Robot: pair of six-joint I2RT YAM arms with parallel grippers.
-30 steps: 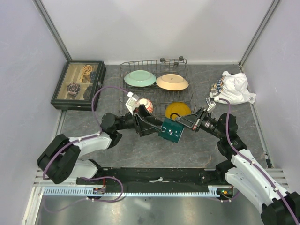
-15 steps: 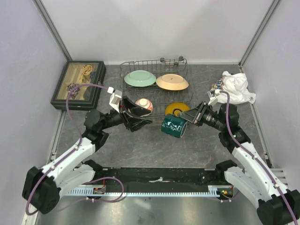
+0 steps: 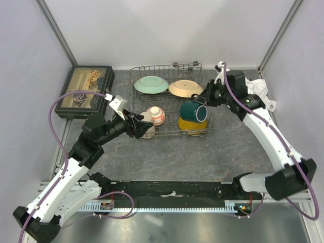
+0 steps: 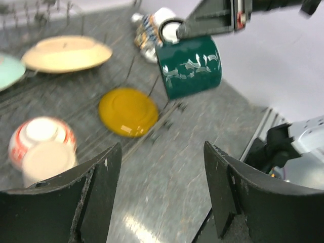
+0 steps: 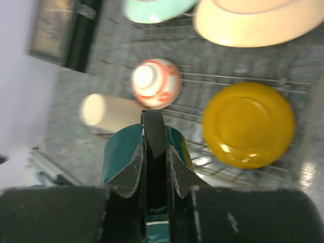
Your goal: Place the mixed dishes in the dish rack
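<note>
We are seeing the right claw (image 3: 204, 99) clamped narrowly on the handle of the dark green mug (image 3: 194, 111). It is holding the mug in the air, tipped on its side, right of centre in the overhead view. The mug is hanging over the yellow plate (image 3: 191, 125), which is lying flat in the lower right part of the dish rack (image 3: 167, 68). Toward the top of the rack, the pale green flowered plate (image 3: 151, 84) and the tan plate (image 3: 186, 89) are sitting side by side. The small red-orange bowl (image 3: 157, 115) is resting mouth-down on the wires left of the mug. The beige cup (image 3: 148, 132) is standing upside down just beside the bowl at the rack's lower left edge. The left claw (image 3: 136, 125) is hovering by that cup with its jaws spread wide, gripping nothing, above the grey desk (image 3: 167, 157).
</note>
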